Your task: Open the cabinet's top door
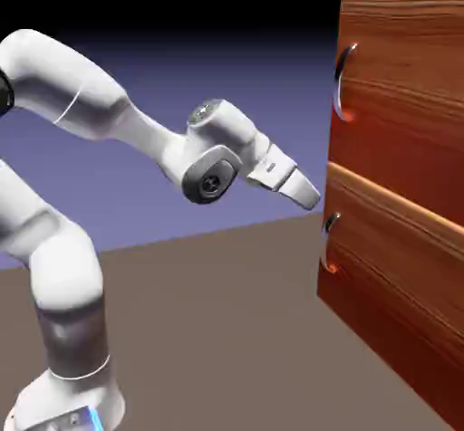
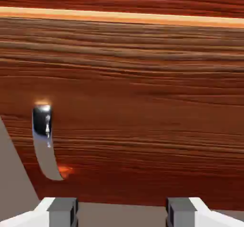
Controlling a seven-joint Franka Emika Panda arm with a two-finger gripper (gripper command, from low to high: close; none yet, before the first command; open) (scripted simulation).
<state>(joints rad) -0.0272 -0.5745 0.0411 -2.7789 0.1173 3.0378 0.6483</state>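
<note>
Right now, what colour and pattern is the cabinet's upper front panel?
Glossy reddish-brown upper wood panel with horizontal grain streaks, clearest in the exterior view.

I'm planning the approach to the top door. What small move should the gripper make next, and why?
Probably lift and advance toward the top door's handle. The gripper hangs open, short of the cabinet, level with the seam between the panels, and the hand view shows only the lower handle.

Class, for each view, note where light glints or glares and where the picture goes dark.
Exterior view: the top of the backdrop fades to black; the cabinet has glossy sheen, and the top door's handle glints. Hand view: a bright orange streak crosses the wood near the top; the lower handle mirrors light; the open gripper is evenly lit.
</note>
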